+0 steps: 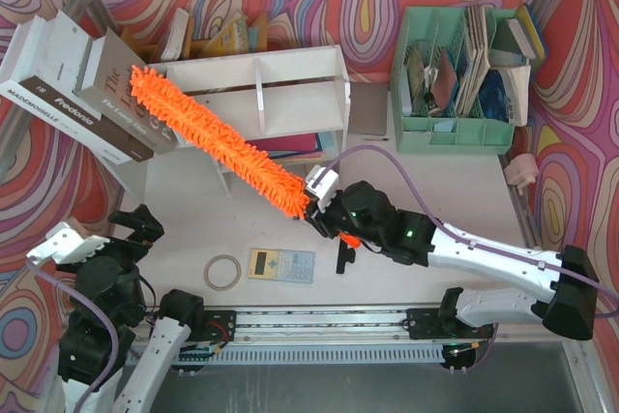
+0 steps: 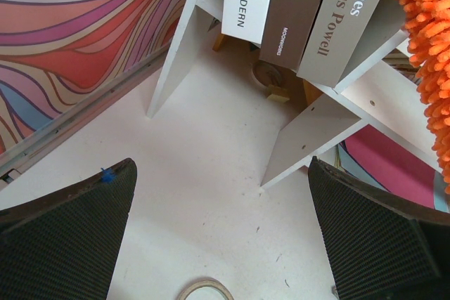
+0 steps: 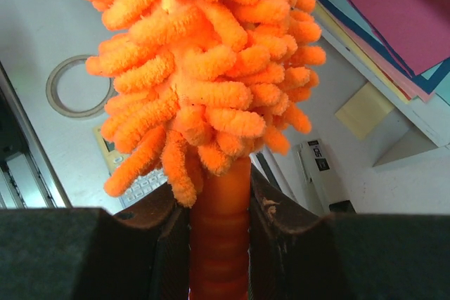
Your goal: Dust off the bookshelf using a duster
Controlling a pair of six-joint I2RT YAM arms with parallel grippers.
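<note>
Duster (image 1: 218, 138) lies slanted over the bookshelf (image 1: 300, 94), left front, tip by leaning books (image 1: 116, 94); its handle (image 3: 219, 244), mostly hidden, is clamped in the right gripper (image 1: 317, 212). Left gripper (image 2: 221, 166) hangs wide, empty.

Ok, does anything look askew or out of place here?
Yes: the large books at the bookshelf's left end lean steeply sideways instead of standing upright, jutting past its end. The duster, gripped in the right hand, lies diagonally across the shelf top, its tip reaching them. Nothing looks spilled or broken.

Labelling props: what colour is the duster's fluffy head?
The duster is bright orange; right wrist view.
</note>
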